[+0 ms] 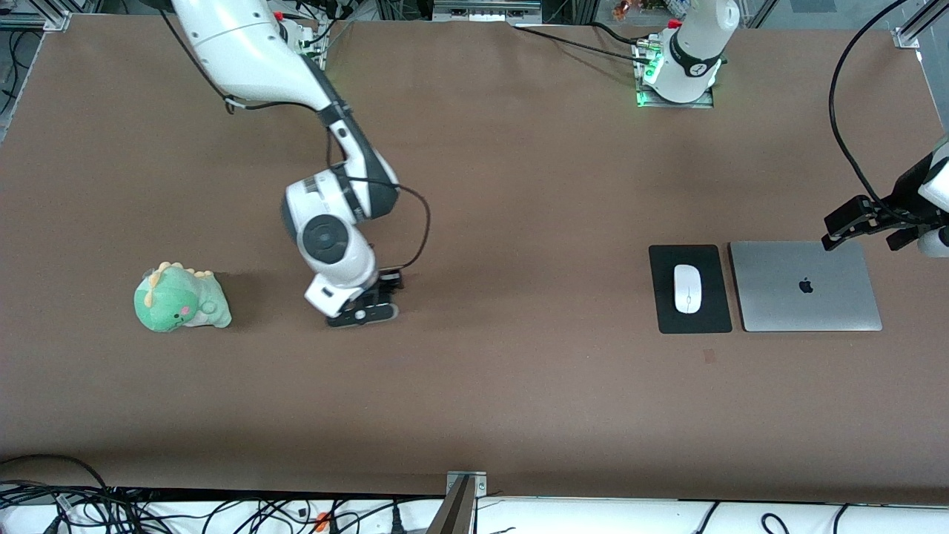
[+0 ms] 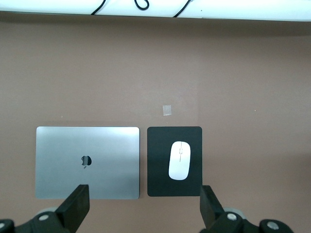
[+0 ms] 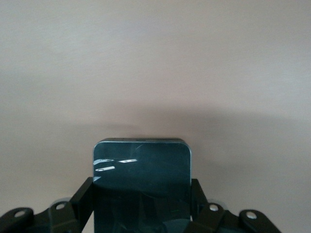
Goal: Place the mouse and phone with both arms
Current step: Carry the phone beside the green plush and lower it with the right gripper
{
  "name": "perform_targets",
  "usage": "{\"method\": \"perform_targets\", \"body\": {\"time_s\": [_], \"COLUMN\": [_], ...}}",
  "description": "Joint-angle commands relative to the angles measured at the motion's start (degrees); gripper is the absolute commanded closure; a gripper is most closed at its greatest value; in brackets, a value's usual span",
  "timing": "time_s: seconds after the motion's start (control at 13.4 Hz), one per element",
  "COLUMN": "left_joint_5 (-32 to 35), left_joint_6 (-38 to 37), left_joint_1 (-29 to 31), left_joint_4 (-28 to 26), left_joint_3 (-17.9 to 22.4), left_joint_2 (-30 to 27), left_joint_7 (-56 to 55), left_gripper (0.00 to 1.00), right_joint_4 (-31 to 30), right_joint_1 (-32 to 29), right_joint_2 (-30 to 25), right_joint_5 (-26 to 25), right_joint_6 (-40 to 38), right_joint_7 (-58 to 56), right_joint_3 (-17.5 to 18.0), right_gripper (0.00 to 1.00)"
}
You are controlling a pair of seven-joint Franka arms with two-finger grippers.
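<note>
The white mouse point(image 1: 687, 288) lies on a black mouse pad point(image 1: 712, 315) toward the left arm's end of the table; it also shows in the left wrist view point(image 2: 179, 160). My left gripper point(image 1: 867, 230) hangs open and empty over the table beside the laptop, its fingers point(image 2: 77, 206) spread wide. My right gripper point(image 1: 385, 285) is low over the table's middle, toward the right arm's end. It is shut on the black phone point(image 3: 142, 174), one finger point(image 3: 83, 196) against each side. The hand hides the phone in the front view.
A closed silver laptop point(image 1: 804, 285) lies beside the mouse pad, also in the left wrist view point(image 2: 87, 162). A green plush dinosaur point(image 1: 182, 298) sits toward the right arm's end. A small tape mark point(image 1: 709, 356) lies nearer the camera than the pad.
</note>
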Motion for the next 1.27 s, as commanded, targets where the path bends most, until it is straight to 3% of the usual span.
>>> {"method": "perform_targets", "body": {"time_s": [0.0, 0.37, 0.74, 1.04, 1.12, 1.19], "left_joint_5": [0.1, 0.1, 0.1, 0.1, 0.1, 0.1], "left_joint_6": [-1.0, -1.1, -1.1, -1.1, -1.1, -1.2], "left_joint_1": [0.5, 0.5, 0.5, 0.5, 0.5, 0.5], "left_joint_4": [1.3, 1.4, 1.4, 1.3, 1.3, 1.3], "left_joint_3": [-0.3, -0.2, -0.1, -0.1, -0.1, -0.1], "left_joint_2": [0.2, 0.2, 0.1, 0.1, 0.1, 0.1], "left_joint_7": [0.4, 0.4, 0.4, 0.4, 0.4, 0.3], "left_gripper": [0.0, 0.0, 0.0, 0.0, 0.0, 0.0], "right_joint_4": [-2.7, -16.7, -21.7, -24.6, -24.7, -24.6], "right_joint_1": [-4.3, -8.4, -13.7, -14.3, -14.3, -14.3], "right_joint_2": [-3.1, -7.3, -7.2, -7.0, -6.7, -6.6], "right_joint_5": [0.8, 0.9, 1.0, 1.0, 1.0, 1.0], "right_joint_6": [-1.5, 12.9, 21.2, 27.0, 27.3, 27.4], "right_joint_7": [-3.6, -3.8, -10.2, -11.0, -11.0, -10.7], "right_joint_3": [0.9, -1.8, -2.0, -2.0, -2.0, -2.0], "right_gripper": [0.92, 0.99, 0.99, 0.98, 0.82, 0.19]}}
